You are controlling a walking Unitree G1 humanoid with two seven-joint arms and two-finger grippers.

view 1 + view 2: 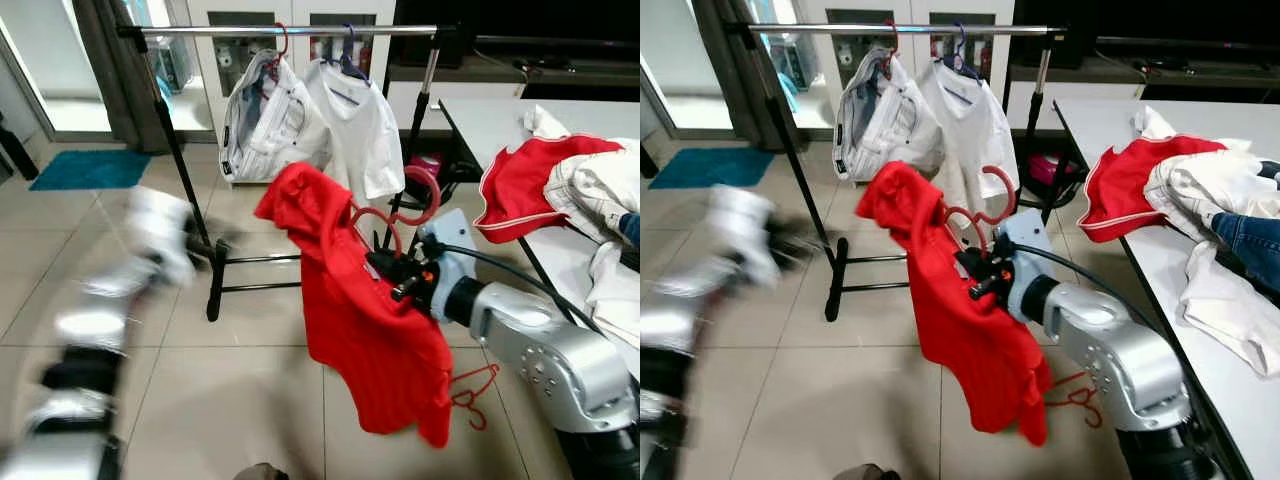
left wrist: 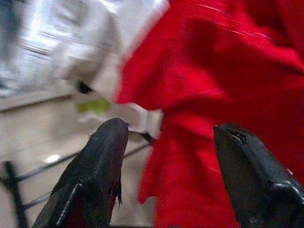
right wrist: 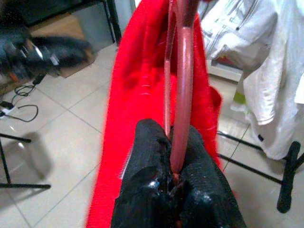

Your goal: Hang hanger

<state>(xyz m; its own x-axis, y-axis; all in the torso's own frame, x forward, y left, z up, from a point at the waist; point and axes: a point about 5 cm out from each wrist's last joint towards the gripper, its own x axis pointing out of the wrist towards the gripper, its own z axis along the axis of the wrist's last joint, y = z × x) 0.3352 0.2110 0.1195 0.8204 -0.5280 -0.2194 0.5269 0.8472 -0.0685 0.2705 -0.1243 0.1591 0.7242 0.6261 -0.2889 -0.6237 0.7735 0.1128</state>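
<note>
My right claw (image 1: 392,272) sits centre-front, below and before the rail (image 1: 290,31), clamped on the hanger (image 1: 400,205). The shirt (image 1: 360,310) drapes from that hanger, hanging left of and beneath my right claw. My left claw (image 2: 166,175) is at the left, fingers apart, just beside the shirt. Behind, two garments (image 1: 310,125) hang side by side on the rail. To the right, the surface (image 1: 480,120) carries a heap of clothes (image 1: 570,185).

one rail (image 1: 270,31), two white garments (image 1: 270,125) hanging on it, one red shirt (image 1: 360,310) on one red hanger (image 1: 395,215), one clothes pile (image 1: 570,190) on one worktop (image 1: 480,115), two arms.
</note>
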